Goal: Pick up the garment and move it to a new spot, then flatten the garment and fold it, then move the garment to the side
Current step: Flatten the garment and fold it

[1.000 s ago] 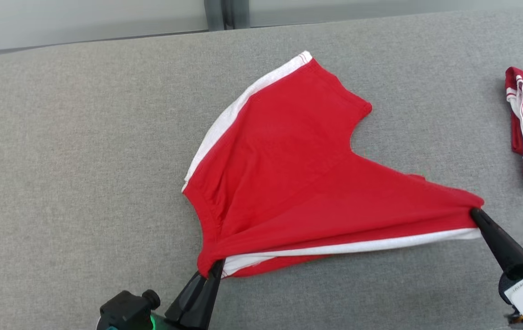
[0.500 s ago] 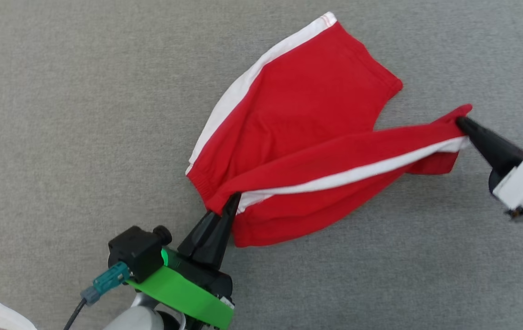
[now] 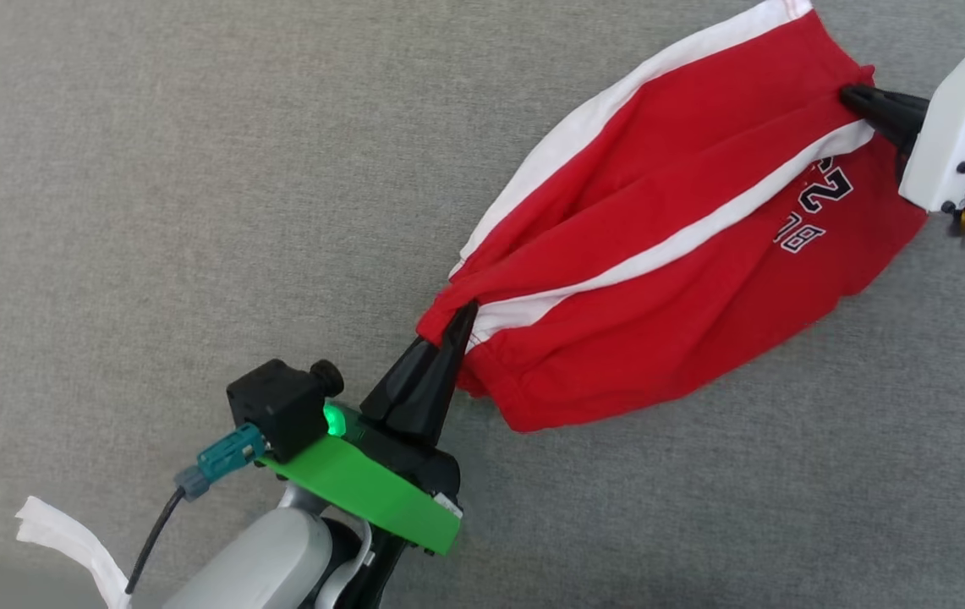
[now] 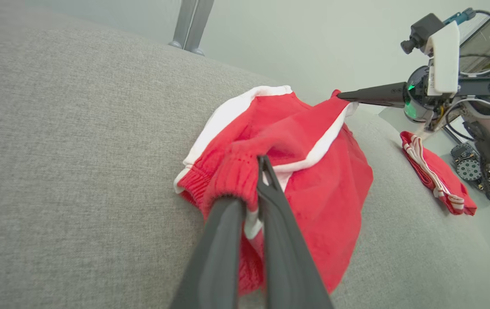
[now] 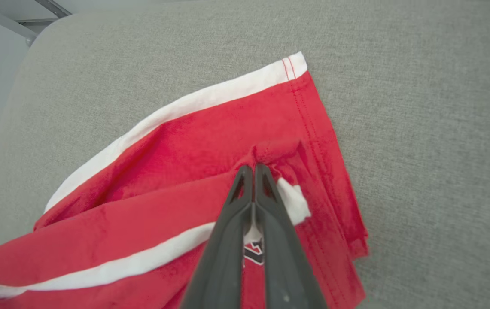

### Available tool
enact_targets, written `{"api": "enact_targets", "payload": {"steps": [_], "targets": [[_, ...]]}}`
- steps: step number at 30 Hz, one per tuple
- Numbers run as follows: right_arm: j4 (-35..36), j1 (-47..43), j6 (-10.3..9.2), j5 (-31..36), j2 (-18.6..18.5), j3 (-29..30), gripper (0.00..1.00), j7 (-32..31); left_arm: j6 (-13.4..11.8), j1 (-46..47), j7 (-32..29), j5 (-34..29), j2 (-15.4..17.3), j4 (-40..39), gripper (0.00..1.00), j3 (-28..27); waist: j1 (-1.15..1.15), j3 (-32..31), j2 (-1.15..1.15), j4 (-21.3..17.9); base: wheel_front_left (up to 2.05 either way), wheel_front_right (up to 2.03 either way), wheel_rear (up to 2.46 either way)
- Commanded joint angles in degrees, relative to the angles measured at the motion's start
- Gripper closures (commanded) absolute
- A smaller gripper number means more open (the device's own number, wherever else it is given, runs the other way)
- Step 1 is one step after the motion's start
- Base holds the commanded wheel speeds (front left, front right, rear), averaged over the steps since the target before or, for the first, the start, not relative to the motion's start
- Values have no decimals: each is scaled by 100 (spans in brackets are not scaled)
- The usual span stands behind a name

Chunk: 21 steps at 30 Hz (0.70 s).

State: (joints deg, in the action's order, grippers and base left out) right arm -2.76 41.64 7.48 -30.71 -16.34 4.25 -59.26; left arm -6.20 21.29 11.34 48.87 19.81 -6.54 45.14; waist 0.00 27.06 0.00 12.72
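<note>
The left jaws and the right jaws stay clamped on the red shorts [image 3: 660,338], stretched between them. Their striped edge [image 3: 668,245] has swung over the far leg, so fold 1 looks half done.

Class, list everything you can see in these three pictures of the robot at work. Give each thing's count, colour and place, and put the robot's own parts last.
shorts: one, red with white stripes and black numbers, on the grey surface, pinched at two ends
folded garment: one, red with white stripes, right of the shorts in the left wrist view, apart from them
surface: one, grey cloth, under the shorts
post: one, grey metal, behind the surface
strip: one, white, lower left of the head view
bracket: one, green, on the left wrist
left tool: one, black, shut on the waistband end
right tool: one, black, shut on the leg end
</note>
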Motion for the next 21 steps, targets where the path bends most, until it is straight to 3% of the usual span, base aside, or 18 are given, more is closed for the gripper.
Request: {"api": "enact_targets", "payload": {"steps": [1, 9, 21], "targets": [[-79, 136, 2, 73, -79, -19, 100, -61, 35, 92, 60, 51, -77, 48, 100, -41, 0, 128, 0, 213, 0, 0, 0], [-530, 637, 2, 449, -420, -162, 100, -351, 217, 301, 165, 196, -306, 432, 100, -158, 0, 212, 0, 329, 0, 0, 0], [-1047, 1285, 2, 862, -358, -197, 100, -226, 369, 700, 141, 313, -619, 969, 100, -150, 0, 369, 0, 440, 0, 0, 0]]}}
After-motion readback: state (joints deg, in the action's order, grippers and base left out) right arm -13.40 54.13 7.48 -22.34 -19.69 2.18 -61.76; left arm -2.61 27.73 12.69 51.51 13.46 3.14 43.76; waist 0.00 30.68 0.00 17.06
